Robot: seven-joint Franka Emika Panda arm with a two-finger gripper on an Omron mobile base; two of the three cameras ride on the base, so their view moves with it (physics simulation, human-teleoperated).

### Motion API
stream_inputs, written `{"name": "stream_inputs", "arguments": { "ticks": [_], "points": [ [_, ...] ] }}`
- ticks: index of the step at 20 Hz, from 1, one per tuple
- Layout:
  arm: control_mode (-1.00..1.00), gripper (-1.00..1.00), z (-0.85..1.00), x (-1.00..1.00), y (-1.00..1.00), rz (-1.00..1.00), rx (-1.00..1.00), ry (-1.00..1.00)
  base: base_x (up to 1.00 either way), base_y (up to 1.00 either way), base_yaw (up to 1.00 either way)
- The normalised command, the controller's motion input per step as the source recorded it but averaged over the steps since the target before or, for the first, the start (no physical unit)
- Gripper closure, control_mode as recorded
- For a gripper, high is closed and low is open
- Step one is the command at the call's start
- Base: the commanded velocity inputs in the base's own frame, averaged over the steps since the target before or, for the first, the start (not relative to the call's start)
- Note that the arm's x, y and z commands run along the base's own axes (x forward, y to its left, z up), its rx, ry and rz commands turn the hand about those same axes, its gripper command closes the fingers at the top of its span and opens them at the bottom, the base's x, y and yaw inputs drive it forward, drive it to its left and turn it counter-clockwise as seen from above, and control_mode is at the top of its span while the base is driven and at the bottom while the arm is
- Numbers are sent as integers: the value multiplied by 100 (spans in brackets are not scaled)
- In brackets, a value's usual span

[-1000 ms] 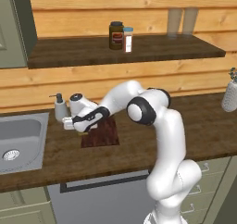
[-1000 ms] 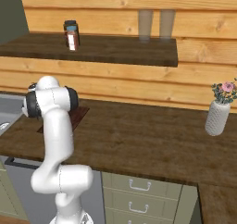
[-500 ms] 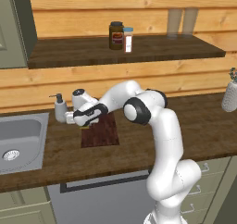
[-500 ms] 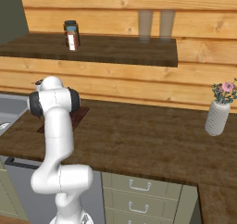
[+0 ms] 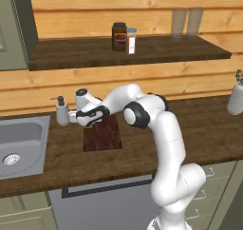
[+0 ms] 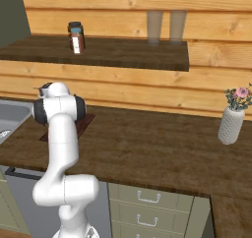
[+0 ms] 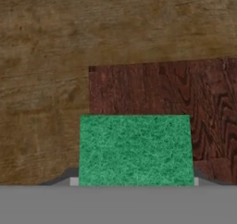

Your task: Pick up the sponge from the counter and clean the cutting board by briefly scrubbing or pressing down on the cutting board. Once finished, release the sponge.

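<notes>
The green-topped sponge (image 7: 135,149) sits between my gripper's (image 7: 135,182) fingertips at the bottom of the hand view, with the gripper shut on it. Beyond it lies the dark reddish-brown cutting board (image 7: 185,98), and the sponge hangs over the board's edge and the counter beside it. In the left base view my gripper (image 5: 88,119) is at the far left corner of the cutting board (image 5: 102,135), just above it. The arm hides most of the cutting board (image 6: 84,122) in the right base view.
A white soap dispenser (image 5: 61,111) stands close to the left of the gripper, beside the steel sink (image 5: 19,141). The wall shelf (image 5: 95,53) above holds a dark jar (image 5: 119,36), a shaker (image 5: 131,40) and two glasses (image 5: 179,22). A vase (image 6: 231,124) stands far right.
The gripper, still shut on the sponge, has shifted slightly right and toward the wall along the board's left side.
</notes>
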Motion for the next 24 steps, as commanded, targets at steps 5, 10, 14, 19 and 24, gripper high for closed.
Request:
{"name": "stream_inputs", "arguments": {
  "ticks": [5, 10, 14, 19, 24],
  "points": [
    [-100, 100, -39, 46, -44, 0, 2, -5, 0, 0, 0],
    [-100, 100, -40, 36, -60, 0, 5, -1, 0, 0, 0],
    [-100, 100, -19, 15, -61, 0, 7, 0, 0, 0, 0],
    [-100, 100, -14, 0, -62, 0, 6, 0, 0, 0, 0],
    [-100, 100, -47, 0, -50, 0, 0, 5, 0, 0, 0]
  ]
}}
